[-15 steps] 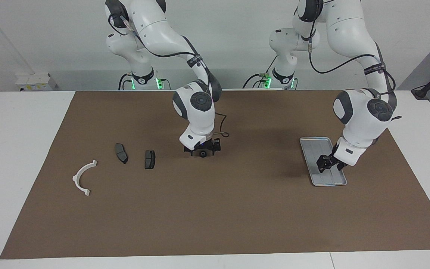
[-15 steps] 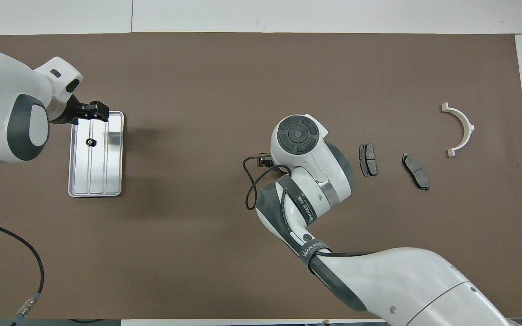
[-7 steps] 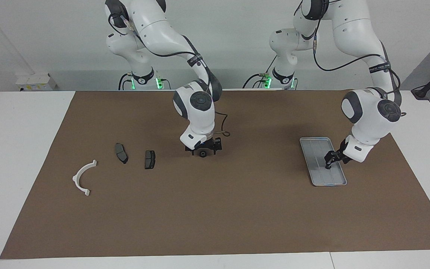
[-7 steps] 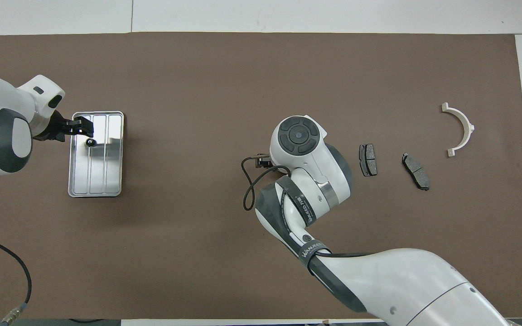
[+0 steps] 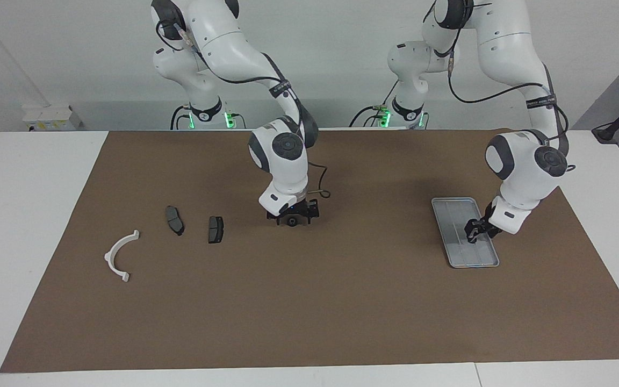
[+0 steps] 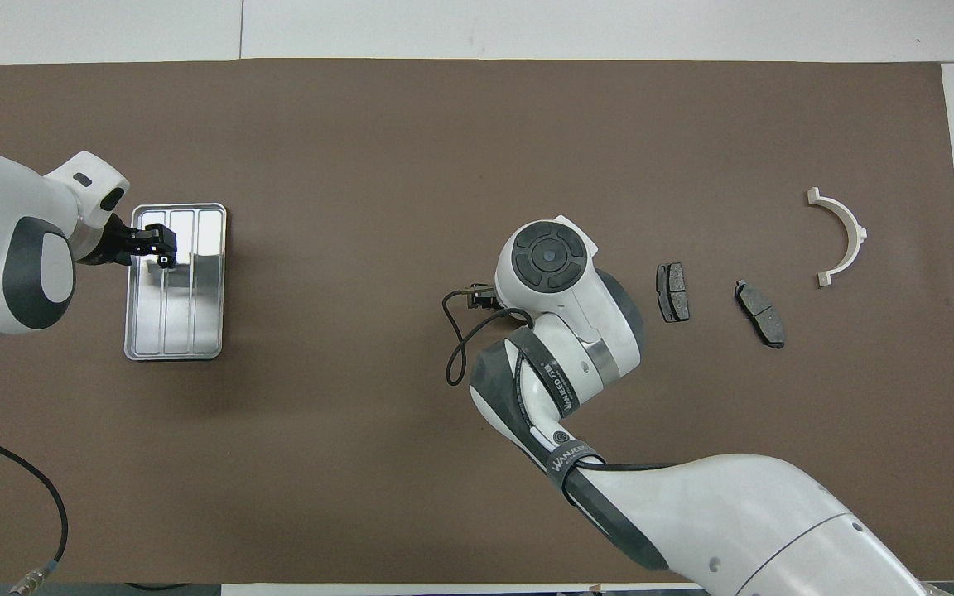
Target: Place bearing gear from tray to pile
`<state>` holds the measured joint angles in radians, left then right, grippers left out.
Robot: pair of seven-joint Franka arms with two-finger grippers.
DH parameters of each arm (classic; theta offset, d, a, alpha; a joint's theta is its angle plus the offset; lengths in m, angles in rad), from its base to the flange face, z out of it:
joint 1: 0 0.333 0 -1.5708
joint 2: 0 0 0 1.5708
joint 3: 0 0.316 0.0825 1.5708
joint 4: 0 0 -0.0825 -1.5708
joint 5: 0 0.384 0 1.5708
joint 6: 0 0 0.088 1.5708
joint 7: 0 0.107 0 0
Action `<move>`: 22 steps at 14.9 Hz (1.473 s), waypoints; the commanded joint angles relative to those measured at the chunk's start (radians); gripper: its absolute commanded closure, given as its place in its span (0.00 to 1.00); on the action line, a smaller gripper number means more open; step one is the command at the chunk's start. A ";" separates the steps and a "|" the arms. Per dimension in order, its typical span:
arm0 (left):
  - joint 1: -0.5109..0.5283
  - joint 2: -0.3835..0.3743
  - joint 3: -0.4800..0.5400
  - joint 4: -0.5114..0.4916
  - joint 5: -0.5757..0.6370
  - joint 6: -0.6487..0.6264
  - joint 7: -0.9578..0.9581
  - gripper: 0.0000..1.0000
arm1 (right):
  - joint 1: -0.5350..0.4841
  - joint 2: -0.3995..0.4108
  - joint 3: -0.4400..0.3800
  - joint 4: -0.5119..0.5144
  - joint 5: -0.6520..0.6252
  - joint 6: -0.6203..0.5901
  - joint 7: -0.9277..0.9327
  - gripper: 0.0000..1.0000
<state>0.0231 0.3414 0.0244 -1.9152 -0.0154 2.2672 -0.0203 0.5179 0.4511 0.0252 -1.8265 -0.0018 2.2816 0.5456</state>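
Left gripper (image 6: pixel 164 251) down in tray (image 6: pixel 195 331), jaws around bearing gear (image 6: pixel 164 260), grip unclear. Right gripper (image 5: pixel 292 217) low over mat (image 5: pixel 342 301), jaws spread.

Left gripper (image 5: pixel 473 235) low, pointing straight down (right gripper (image 5: pixel 292 216) waiting).

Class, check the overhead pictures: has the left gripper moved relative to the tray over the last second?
Yes. The left gripper has shifted from the tray's rim farthest from the robots to over the bearing gear inside.

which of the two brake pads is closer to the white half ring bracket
The brake pad toward the right arm's end lies beside the bracket; the other pad sits between it and the right gripper.
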 commanded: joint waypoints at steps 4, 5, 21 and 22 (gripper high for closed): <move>0.005 -0.019 -0.008 -0.067 0.006 0.069 -0.006 0.31 | 0.001 -0.015 0.002 -0.031 0.025 0.027 0.008 0.47; 0.006 -0.019 -0.008 -0.070 0.006 0.072 -0.006 0.32 | 0.001 -0.015 0.002 -0.030 0.025 0.026 0.013 0.65; -0.002 0.008 -0.009 -0.079 0.006 0.127 -0.006 0.42 | -0.451 -0.060 0.001 0.257 0.025 -0.254 -0.620 1.00; -0.002 0.008 -0.009 -0.079 0.006 0.126 -0.006 0.42 | -0.494 -0.058 0.001 0.254 0.025 -0.252 -0.689 1.00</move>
<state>0.0211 0.3508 0.0142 -1.9721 -0.0155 2.3635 -0.0206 0.0975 0.3770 0.0086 -1.5856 0.0031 2.0411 -0.0211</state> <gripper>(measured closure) 0.396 0.652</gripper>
